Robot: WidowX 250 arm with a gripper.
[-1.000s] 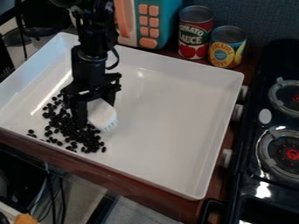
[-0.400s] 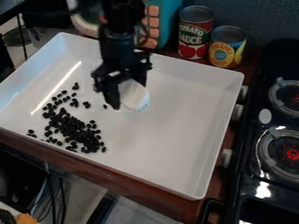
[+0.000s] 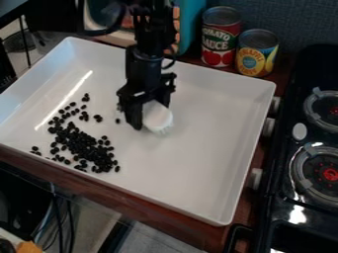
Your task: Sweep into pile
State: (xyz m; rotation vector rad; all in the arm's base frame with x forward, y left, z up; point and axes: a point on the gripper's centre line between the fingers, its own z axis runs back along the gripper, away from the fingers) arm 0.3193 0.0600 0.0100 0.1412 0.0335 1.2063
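Beans (image 3: pixel 84 147) lie near the claw (image 3: pixel 149 114) gripping a brush (image 3: pixel 158 117), with labelled cans (image 3: pixel 220 40) behind.

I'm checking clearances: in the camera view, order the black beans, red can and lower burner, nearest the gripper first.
1. Black beans, lower left in tray.
2. Red can, behind the tray.
3. Lower burner, right, on the stove.

The gripper (image 3: pixel 149 112) is hiding part of the white brush (image 3: pixel 157 117); the arm (image 3: pixel 144 66) is covering some of the toy microwave (image 3: pixel 190 24); the view's edges are cutting off the stove (image 3: pixel 280 170) and tray (image 3: pixel 198 168).
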